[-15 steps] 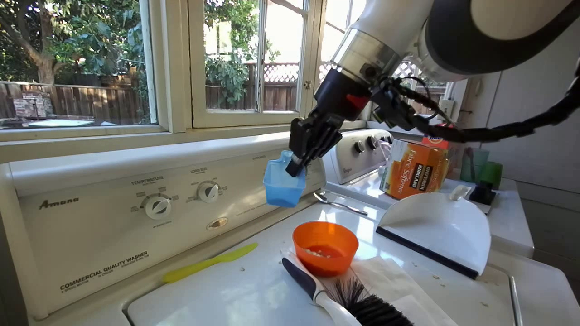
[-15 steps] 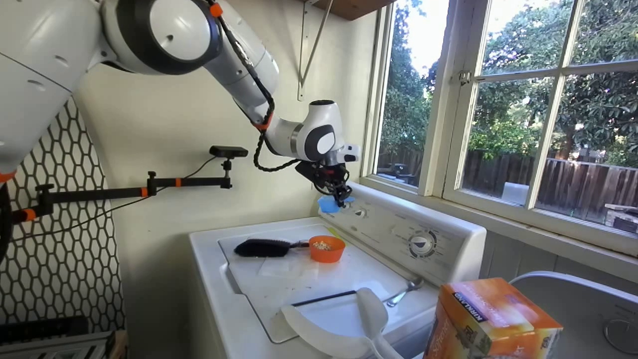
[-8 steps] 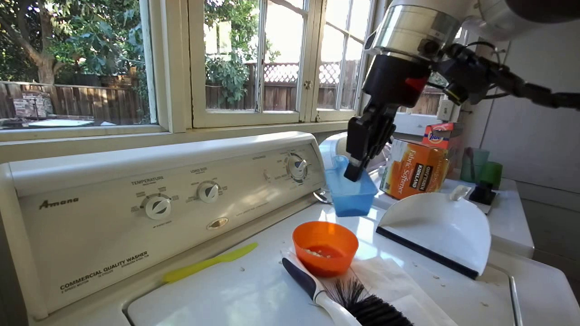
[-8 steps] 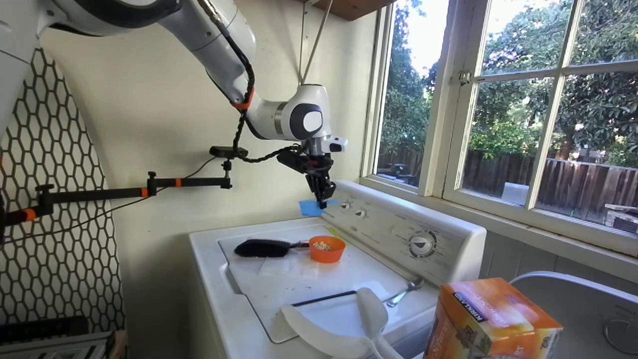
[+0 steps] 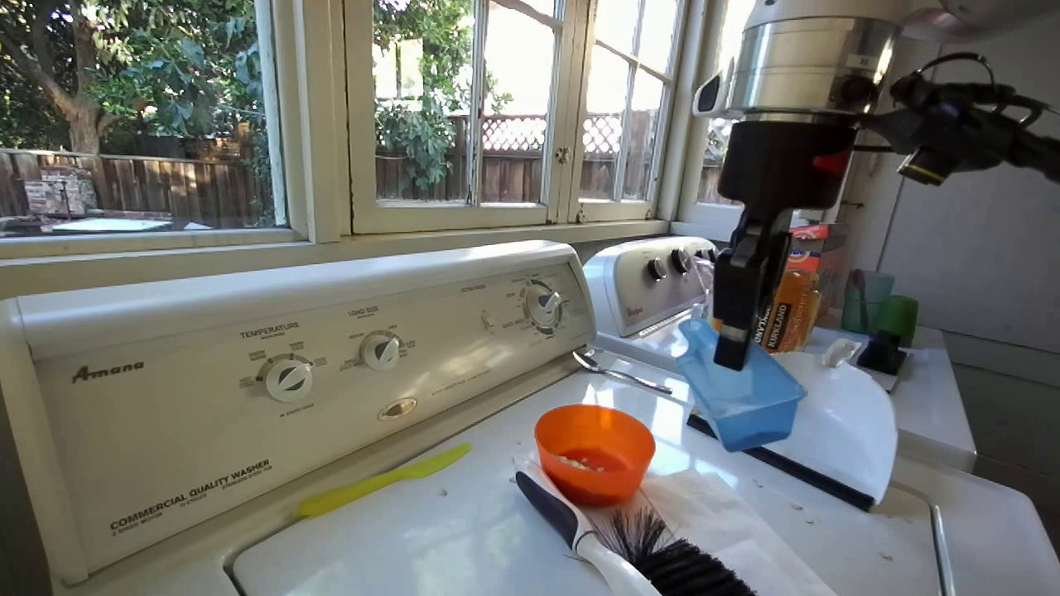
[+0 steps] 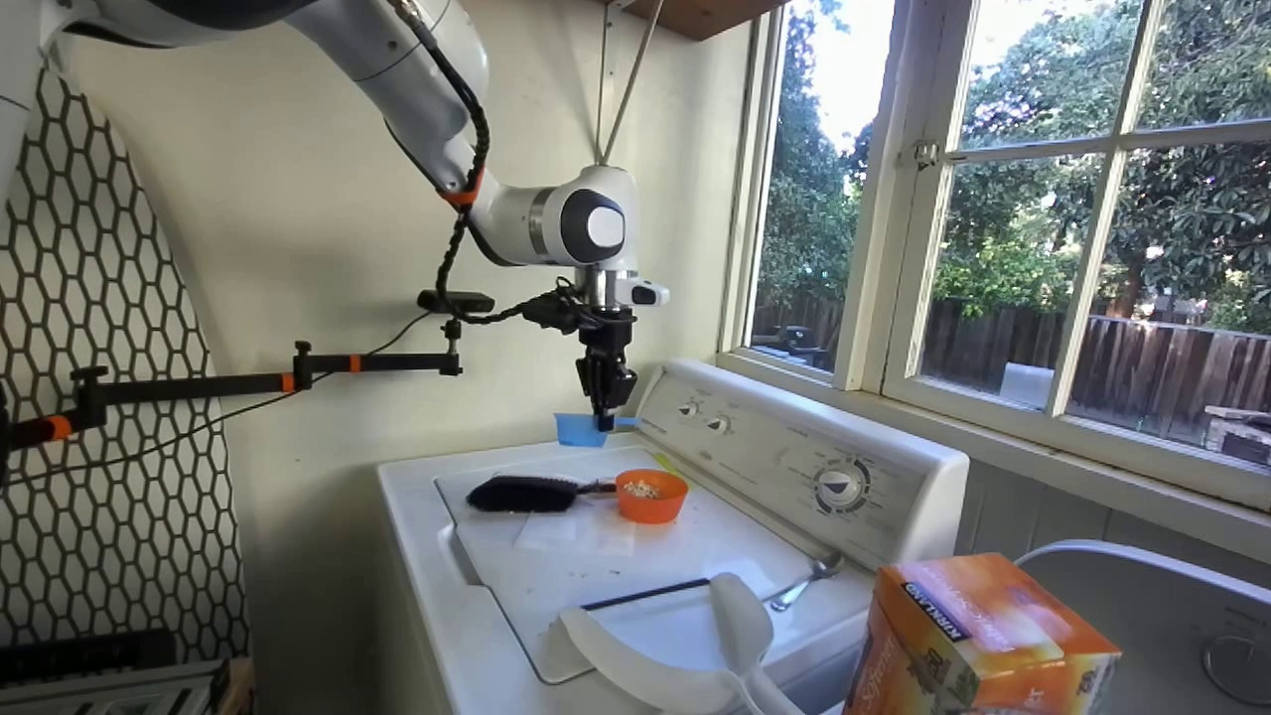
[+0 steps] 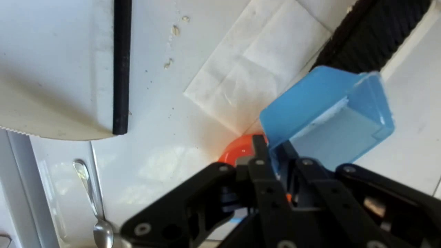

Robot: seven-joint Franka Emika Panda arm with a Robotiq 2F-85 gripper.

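My gripper (image 7: 274, 144) is shut on one edge of a translucent blue scoop (image 7: 317, 100). In an exterior view the gripper (image 5: 732, 354) points down, with the scoop (image 5: 758, 406) slightly tilted in mid-air above the washer top. From the opposite viewpoint, the gripper (image 6: 605, 421) holds the scoop (image 6: 579, 430) above and beyond the orange bowl (image 6: 651, 500). Pale flakes lie inside that bowl. In the wrist view the fingers partly cover the bowl (image 7: 239, 148). A pale streak marks the scoop's inside; I cannot tell whether it holds anything.
A black-bristled brush (image 5: 696, 571) and paper towel (image 5: 729, 530) lie by the bowl. A white dustpan (image 5: 836, 414), a spoon (image 5: 621, 377) and a yellow knife (image 5: 385, 480) also rest on the washer. The control panel (image 6: 794, 467) rises behind. A softener box (image 6: 993, 636) stands beyond the dustpan.
The gripper has swung from a slant to nearly upright, carrying the scoop sideways. The scoop has moved right in one exterior view and left in the opposite one. The grip is unchanged.
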